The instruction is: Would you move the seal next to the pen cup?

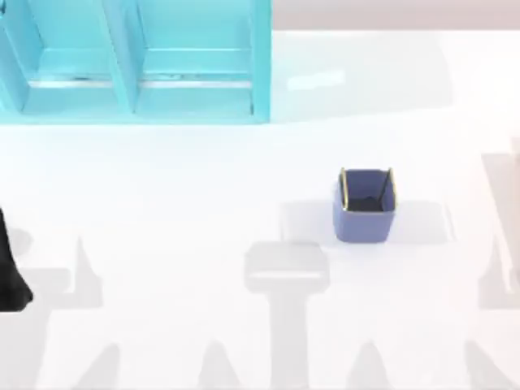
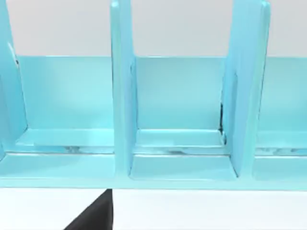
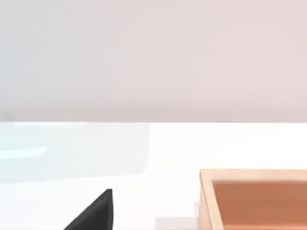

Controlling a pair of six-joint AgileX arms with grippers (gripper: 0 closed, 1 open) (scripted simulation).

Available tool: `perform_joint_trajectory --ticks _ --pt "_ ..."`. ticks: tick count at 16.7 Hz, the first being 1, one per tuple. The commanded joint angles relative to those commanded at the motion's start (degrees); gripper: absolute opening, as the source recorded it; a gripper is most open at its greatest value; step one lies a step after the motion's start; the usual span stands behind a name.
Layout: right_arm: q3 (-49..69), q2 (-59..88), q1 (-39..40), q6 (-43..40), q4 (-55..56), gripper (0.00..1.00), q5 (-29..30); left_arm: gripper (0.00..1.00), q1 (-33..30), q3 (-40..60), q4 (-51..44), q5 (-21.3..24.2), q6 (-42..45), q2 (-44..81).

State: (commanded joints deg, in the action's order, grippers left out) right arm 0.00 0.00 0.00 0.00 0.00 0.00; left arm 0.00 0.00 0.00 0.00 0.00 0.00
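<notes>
Top view: the pen cup (image 1: 365,205) is standing upright on the white tabletop (image 1: 179,195), right of centre, its gold rim catching the light and its inside showing dark. The turquoise shelf unit (image 1: 134,61) is sitting along the far edge on the left side, well apart from the cup. A black part of the left arm (image 1: 10,268) is poking in at the left edge, parked low and away from everything. Nothing is lying beside the cup, and where the seal is I cannot tell, since no red-knobbed stamp is turning up on the tabletop here.

Left wrist view: the camera is looking straight into the shelf unit's open compartments, which are holding nothing I can make out. A black wedge, seemingly one of the left gripper's fingers (image 2: 93,214), is jutting in at the lower edge; whether that gripper is wide or narrow I cannot tell.

Right wrist view: white tabletop is stretching away to a pale wall, and a corner of a wooden tray (image 3: 254,199) is showing nearby. One of the right gripper's fingers (image 3: 93,214) is again a lone black wedge, its spread impossible to judge.

As I read it, the task is barely starting: no seal is gripped or placed, so finding, grasping, carrying and setting down all remain.
</notes>
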Motion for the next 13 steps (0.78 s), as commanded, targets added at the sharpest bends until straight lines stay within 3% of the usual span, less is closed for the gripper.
perform_joint_trajectory --ticks 6,13 --pt "0.0 0.0 0.0 0.0 0.0 1.00 0.0 1.00 1.0 5.9 -5.2 -0.1 1.0 6.0" --pt "0.0 0.0 0.0 0.0 0.0 1.00 0.0 1.00 4.7 35.8 -28.0 0.0 5.3 39.4"
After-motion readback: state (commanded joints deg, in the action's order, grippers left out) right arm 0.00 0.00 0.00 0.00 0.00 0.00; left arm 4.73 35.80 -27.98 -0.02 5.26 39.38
